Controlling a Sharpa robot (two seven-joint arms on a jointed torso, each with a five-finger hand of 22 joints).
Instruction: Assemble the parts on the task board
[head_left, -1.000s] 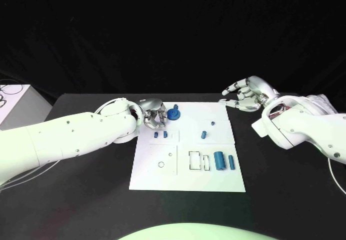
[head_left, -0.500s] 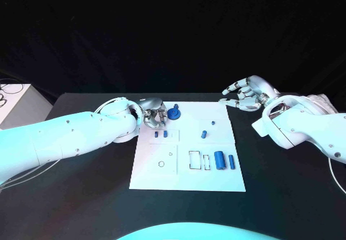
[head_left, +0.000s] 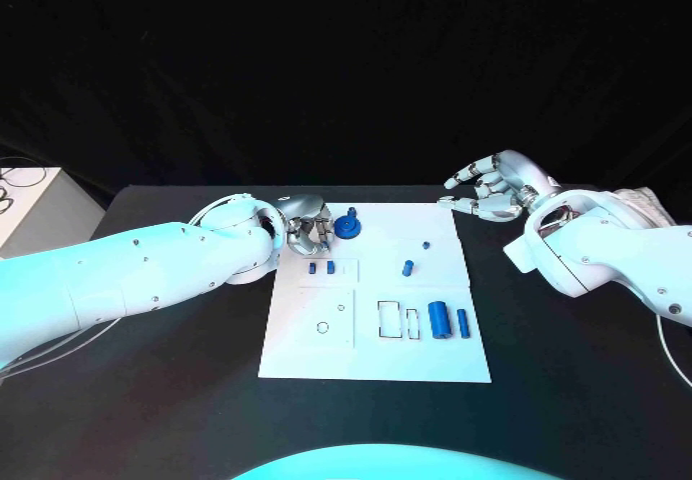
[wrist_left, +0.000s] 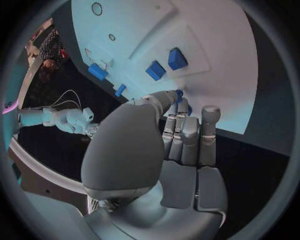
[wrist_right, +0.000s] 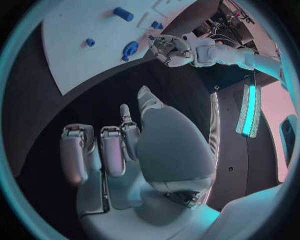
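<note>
Parts of smooth blue plastic sit on the flat white task board (head_left: 375, 345), a matte rectangular plate in the middle of the black table (head_left: 577, 390). Toward the board's 11 o'clock corner stands a round blue part (head_left: 348, 230) with a small upright peg on it. Below it two small square blue blocks (head_left: 322, 268) rest side by side in a shallow recess. Near the board's centre lies a short blue peg (head_left: 408, 268), with a tiny blue stud (head_left: 426, 245) just beyond it toward 1 o'clock. At about 4 o'clock from centre, a thick blue cylinder (head_left: 438, 322) and a thinner blue cylinder (head_left: 463, 322) lie parallel, beside outlined rectangular slots.

The left hand (head_left: 307, 232), silver and glossy, is at the board's 10 o'clock edge just beside the round blue part; its fingers are curled together, and whether they touch the part I cannot tell. The right hand (head_left: 495, 188) hovers off the board's 1 o'clock corner, fingers curled in and holding nothing.
</note>
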